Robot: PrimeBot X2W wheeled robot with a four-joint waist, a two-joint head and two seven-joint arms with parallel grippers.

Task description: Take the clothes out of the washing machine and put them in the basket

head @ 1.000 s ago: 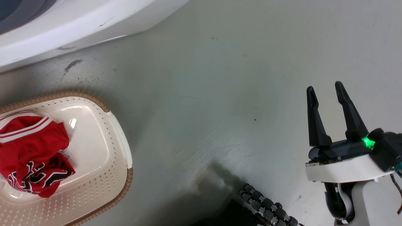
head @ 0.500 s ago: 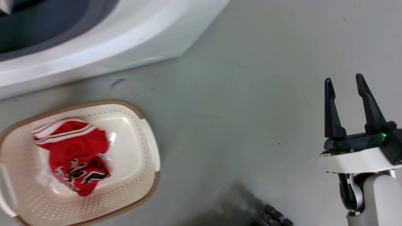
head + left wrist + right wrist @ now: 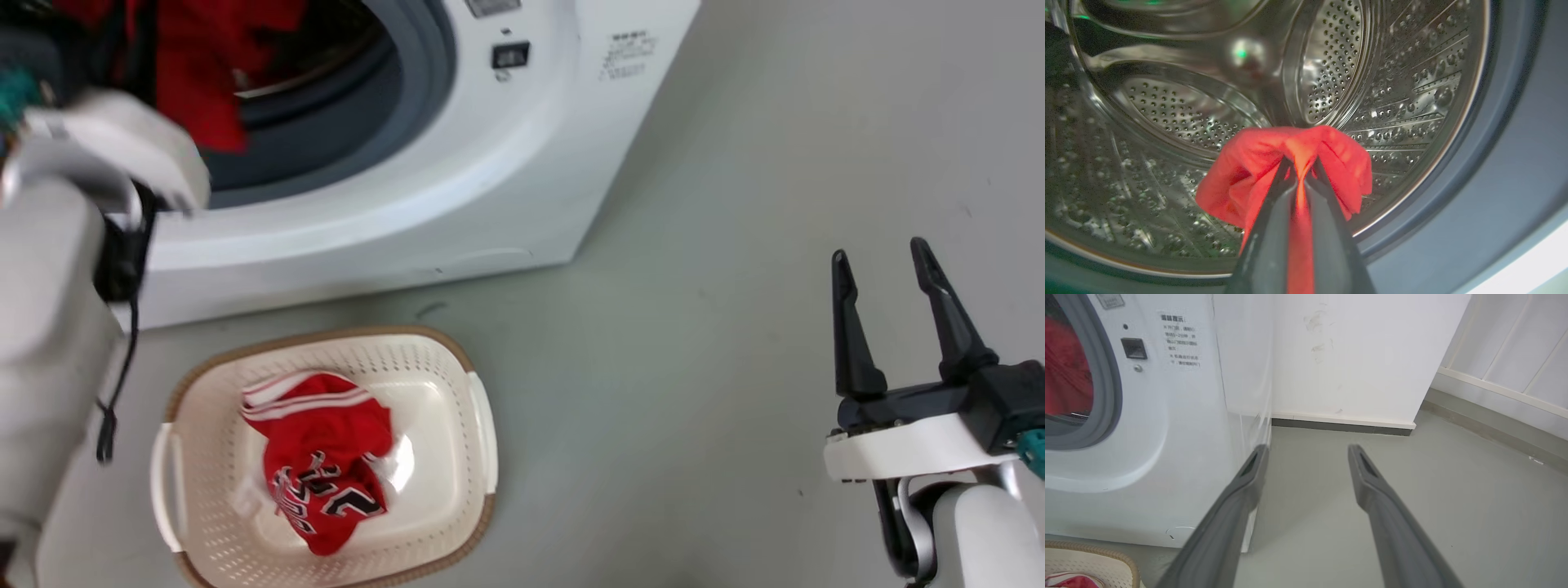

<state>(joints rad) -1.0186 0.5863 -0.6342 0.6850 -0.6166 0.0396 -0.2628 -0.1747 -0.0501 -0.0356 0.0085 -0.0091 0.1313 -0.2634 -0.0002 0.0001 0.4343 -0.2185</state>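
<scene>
Because one red garment (image 3: pixel 1241 179) lies in the washer (image 3: pixel 457 188), the left gripper (image 3: pixel 1299 163) reaches into its drum (image 3: pixel 1167 106), fingers pinched shut on a fold of that cloth, likely to draw it out. Before the washer sits the basket (image 3: pixel 483 425), holding the striped garment (image 3: pixel 326 457). Right of the washer, the right gripper (image 3: pixel 879 249) hangs spread and empty, clear of the work.

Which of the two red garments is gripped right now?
The plain red garment, pinched between the left gripper's shut fingers inside the washing machine drum. The striped garment with black print lies loose in the basket.
</scene>
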